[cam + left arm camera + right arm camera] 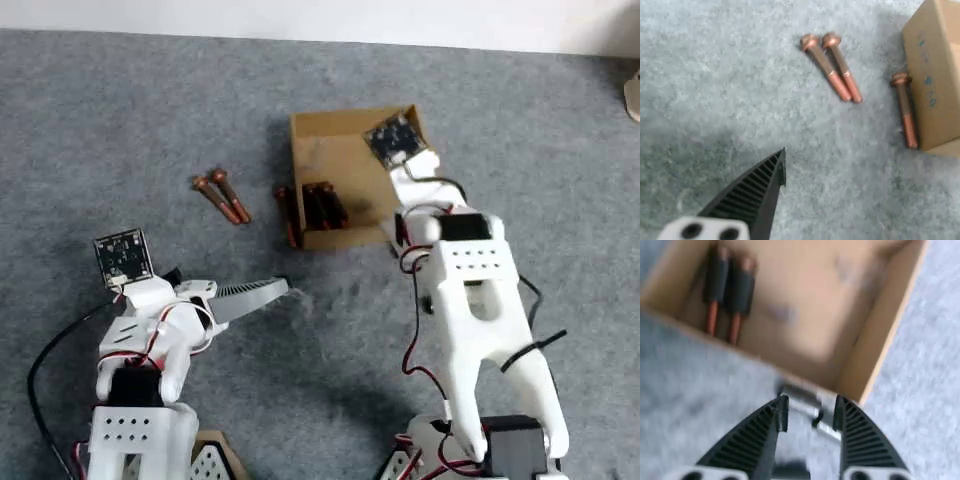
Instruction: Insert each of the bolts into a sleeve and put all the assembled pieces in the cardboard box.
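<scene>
Left pincer (781, 160): fully open, empty, low over the grey, felt-like surface (120, 120). Beyond its tip and well apart from it lie two bare copper-coloured bolts (836, 70), side by side and touching, heads turned away from the pincer. Farther off, a third bolt (905, 110) lies just beside the outer wall of the cardboard box (935, 70). That wall carries small blue marks, too small to read.

Right pincer (810, 414): at a corner of the box, fingers narrowly apart, empty, above a small grey piece (802, 399) on the surface. The piece is blurred, and what it is cannot be told. Inside the box, two assembled pieces (730, 287), dark sleeves on copper bolts, lie side by side against one wall. Along the far edge of the surface runs a white strip (300, 15).
</scene>
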Motion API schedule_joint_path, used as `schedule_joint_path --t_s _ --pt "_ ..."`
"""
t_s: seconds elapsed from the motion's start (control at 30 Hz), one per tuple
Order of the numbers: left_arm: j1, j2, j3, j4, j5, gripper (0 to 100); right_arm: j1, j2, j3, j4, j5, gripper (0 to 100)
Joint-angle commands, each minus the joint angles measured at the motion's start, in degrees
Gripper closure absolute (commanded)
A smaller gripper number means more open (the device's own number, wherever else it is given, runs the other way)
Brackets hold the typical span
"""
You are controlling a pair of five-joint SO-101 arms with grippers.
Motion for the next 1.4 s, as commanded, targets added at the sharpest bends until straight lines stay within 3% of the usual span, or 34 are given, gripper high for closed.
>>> schedule_joint_path --t_s 0.0,0.1,0.27,0.4,0.7,0.97,1.2,1.37 --pt "9.36 -0.57 4.18 -3.08 0.44 22 2.86 -2.42 -1.01 4.26 2.73 86.1" --pt "11.82 0.04 4.0 4.13 0.44 22 3.91 -2.42 -1.01 4.44 2.9 85.8" --pt "12.09 -4.88 1.8 -3.43 0.53 22 3.91 -2.42 -0.66 4.62 2.81 85.8" --pt "12.26 -10.07 4.09 -3.69 0.79 22 4.0 -2.42 -0.66 4.88 3.16 85.8" --pt "12.26 -14.2 3.91 11.69 0.79 22 3.82 -1.8 -0.66 11.03 29.71 85.8" --pt "12.18 -14.29 3.91 13.1 0.44 22 2.95 -0.48 -0.66 11.91 43.69 85.5" --pt "12.0 -14.29 3.91 13.19 0.44 22 2.77 12.62 -7.08 12.79 45.63 77.8" --pt "5.05 -14.29 3.91 13.01 0.44 22 2.68 23.52 -15.52 12.62 45.89 77.8"
